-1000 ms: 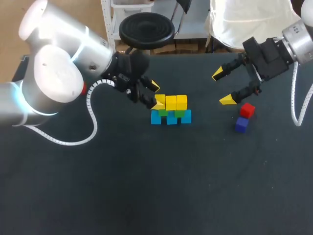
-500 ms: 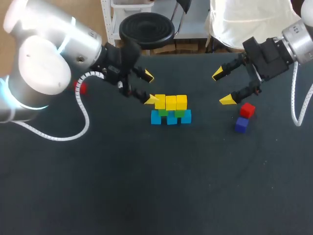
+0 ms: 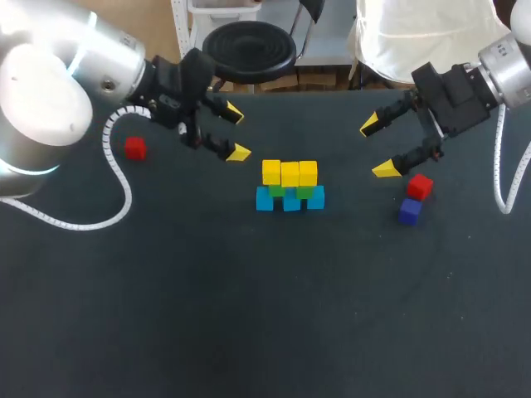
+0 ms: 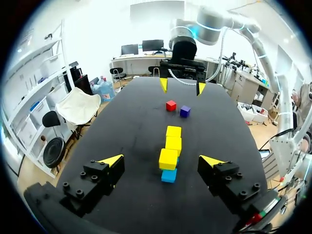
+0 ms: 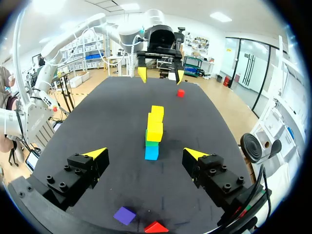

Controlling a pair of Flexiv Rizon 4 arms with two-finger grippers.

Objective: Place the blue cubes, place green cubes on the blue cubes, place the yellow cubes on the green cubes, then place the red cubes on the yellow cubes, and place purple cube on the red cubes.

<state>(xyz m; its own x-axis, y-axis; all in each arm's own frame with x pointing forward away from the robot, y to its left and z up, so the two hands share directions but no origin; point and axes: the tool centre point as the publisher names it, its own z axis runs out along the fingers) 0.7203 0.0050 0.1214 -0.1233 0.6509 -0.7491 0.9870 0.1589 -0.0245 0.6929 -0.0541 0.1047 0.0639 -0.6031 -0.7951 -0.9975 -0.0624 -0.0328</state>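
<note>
Head view: both jaws gape empty, flanking smooth, square-edged stacked cubes (image 3: 289, 176).

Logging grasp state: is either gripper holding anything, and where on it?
Nothing is held. The left gripper and right gripper are both open and empty.

Left gripper (image 3: 231, 133) hangs just left of the table's middle, fingers spread wide, empty. Right gripper (image 3: 377, 148) sits far right, also spread, empty.
</note>
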